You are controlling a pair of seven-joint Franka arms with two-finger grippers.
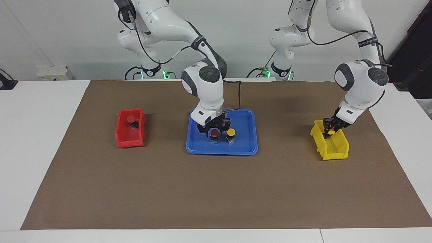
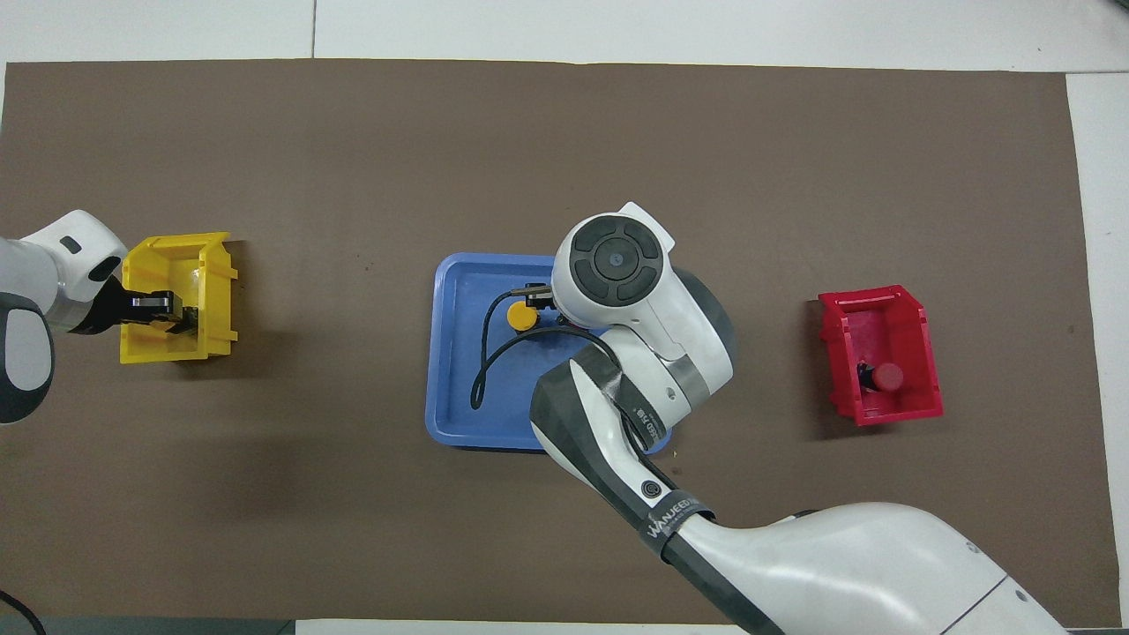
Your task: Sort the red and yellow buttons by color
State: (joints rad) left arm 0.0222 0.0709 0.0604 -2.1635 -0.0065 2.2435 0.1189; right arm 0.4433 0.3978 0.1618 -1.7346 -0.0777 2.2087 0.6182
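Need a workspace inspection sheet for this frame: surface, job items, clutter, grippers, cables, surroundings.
Surface: brown paper mat over a white table.
Job's things: red-capped button and yellow-capped button in blue plastic tray; one red button in red bin; one yellow button over yellow bin.
Clutter: nothing seen.
Grippers: right gripper straddles the tray's red-capped button; left gripper shut on its yellow button over the yellow bin.
Cables: black cable loops over the tray.
Surroundings: white wall, arm bases.

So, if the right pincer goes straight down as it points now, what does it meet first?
Most likely the red button on the blue tray: the right pincer hangs around its cap, though depth is unclear.
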